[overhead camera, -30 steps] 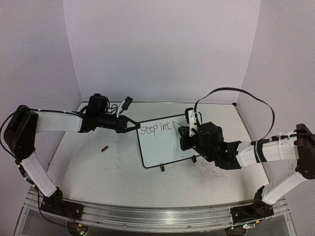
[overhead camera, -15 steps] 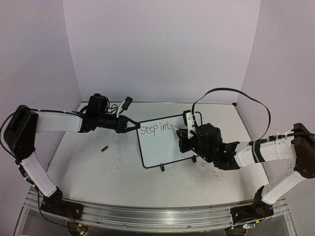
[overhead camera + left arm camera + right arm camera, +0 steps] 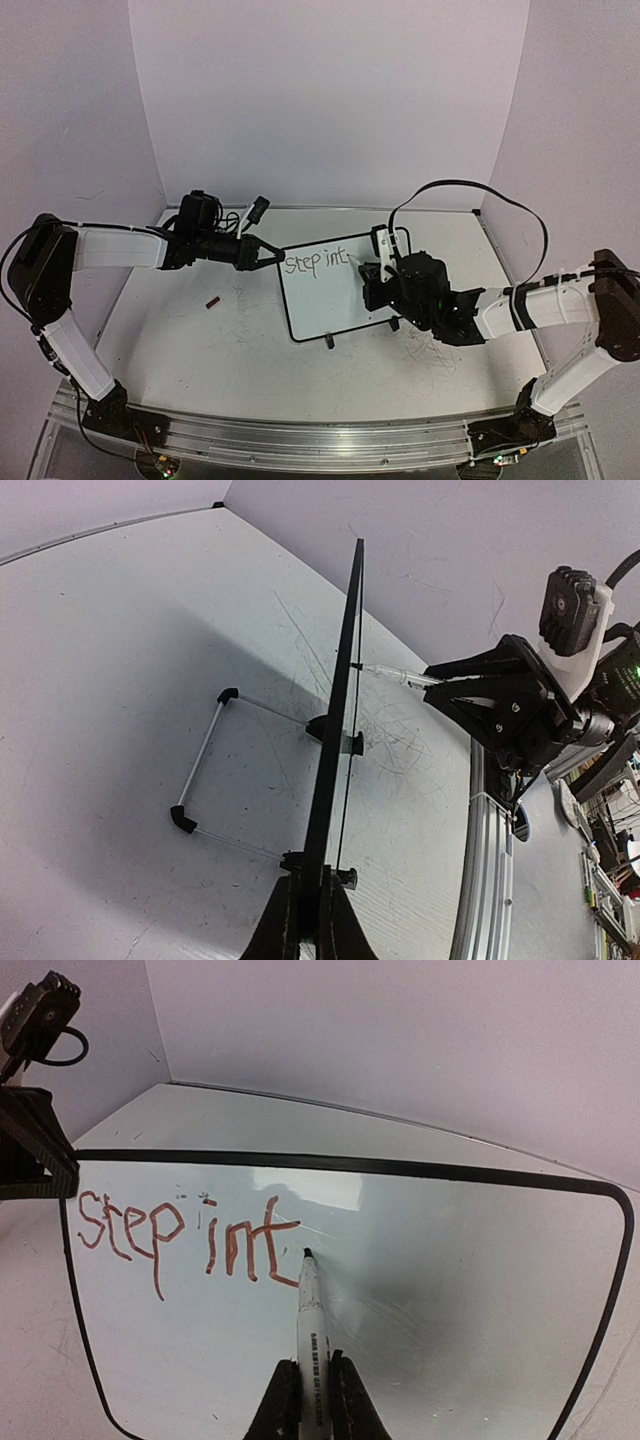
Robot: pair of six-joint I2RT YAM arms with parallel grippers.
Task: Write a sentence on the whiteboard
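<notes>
pen tip parked just right of the "t"

the right gripper (image 3: 312, 1362) is clamped tight on a marker (image 3: 310, 1305), its nib against the whiteboard (image 3: 460, 1300) just beside the last stroke of the sentence (image 3: 180, 1232), which so far reads "step int". the bare surface lies to the right of the nib, along the board's long side, so the next letter likely goes that way. the left gripper (image 3: 312, 892) pinches the board's left edge, steadying it where it stands propped on the table (image 3: 200, 340).

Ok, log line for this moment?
left gripper shut on whiteboard edge | right gripper shut on marker | sentence reads "step int"
</notes>
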